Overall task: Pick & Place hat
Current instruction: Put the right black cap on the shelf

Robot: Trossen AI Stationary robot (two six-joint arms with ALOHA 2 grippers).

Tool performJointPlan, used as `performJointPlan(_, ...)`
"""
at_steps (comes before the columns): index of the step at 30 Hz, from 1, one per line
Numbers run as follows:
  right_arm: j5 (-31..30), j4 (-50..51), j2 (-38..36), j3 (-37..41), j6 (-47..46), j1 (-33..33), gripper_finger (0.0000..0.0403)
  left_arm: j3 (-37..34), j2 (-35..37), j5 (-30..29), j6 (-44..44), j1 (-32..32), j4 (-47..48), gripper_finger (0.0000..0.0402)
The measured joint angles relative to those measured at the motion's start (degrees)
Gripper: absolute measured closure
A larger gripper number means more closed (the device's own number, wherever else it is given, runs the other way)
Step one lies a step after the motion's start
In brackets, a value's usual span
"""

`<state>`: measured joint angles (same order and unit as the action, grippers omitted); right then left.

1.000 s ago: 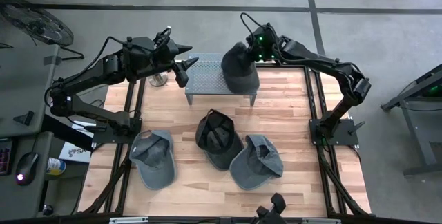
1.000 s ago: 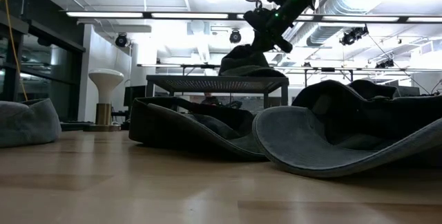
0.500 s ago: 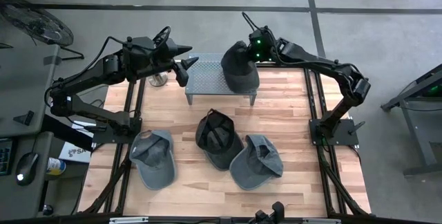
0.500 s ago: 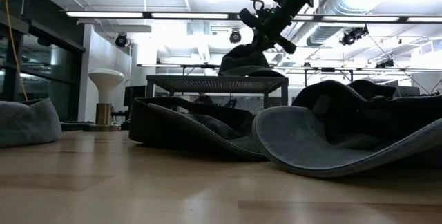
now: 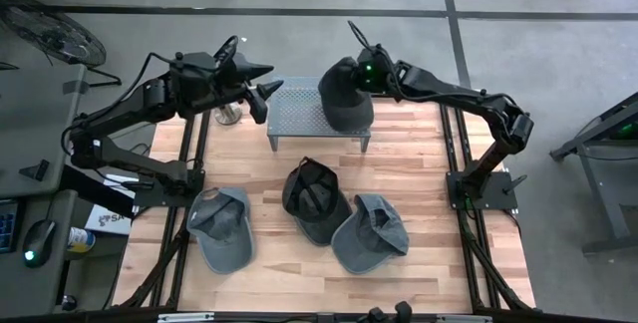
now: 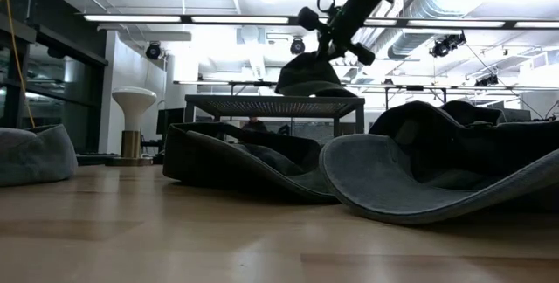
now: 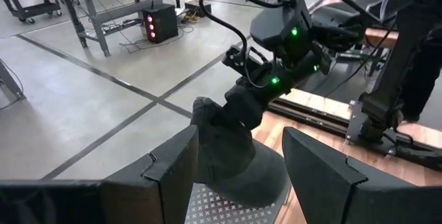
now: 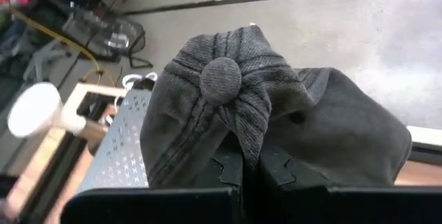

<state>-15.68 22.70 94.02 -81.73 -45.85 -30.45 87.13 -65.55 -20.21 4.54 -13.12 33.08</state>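
Observation:
A dark cap (image 5: pixel 344 102) sits on a perforated metal stand (image 5: pixel 299 122) at the table's far edge, its lower rim on the stand top (image 6: pixel 275 101). My right gripper (image 5: pixel 359 72) is above the cap's crown and shut on it; the low view shows that gripper (image 6: pixel 330 45) over the cap (image 6: pixel 307 78). My left gripper (image 5: pixel 261 90) hovers open off the stand's left end, touching nothing. In the left wrist view, its two fingers frame the cap (image 7: pixel 235 158) from a distance. My right gripper pinches a raised fold of the crown cloth (image 8: pixel 254 137) just below the top button (image 8: pixel 221 80), between its two shut fingers (image 8: pixel 228 172). It comes slanting down from the table's right and far side. The cap's rim stays on the stand while the crown is drawn up toward the fingers.
Three more caps lie on the wooden table nearer the front: a grey one (image 5: pixel 221 227) at left, a black one (image 5: pixel 315 195) in the middle, and a grey one (image 5: pixel 371 231) right of it. A white lamp-like post (image 6: pixel 133 113) stands left of the stand.
My right gripper has moved a little toward the table's left and tipped, staying shut on the cap's crown. The crown sits about where it was while the rim stays on the stand.

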Motion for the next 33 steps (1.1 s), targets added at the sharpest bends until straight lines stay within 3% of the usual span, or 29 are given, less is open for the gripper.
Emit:
performJointPlan(16,-6.30,0.63,0.00,0.00,-8.11,3.82,0.0403,0.00,1.12,1.33,0.30,0.02,0.31,0.0192)
performJointPlan(33,-2.13,1.92,0.00,0.07,3.47,3.08,0.0399,0.00,1.12,1.60,0.30,-0.01,0.59,0.0192)
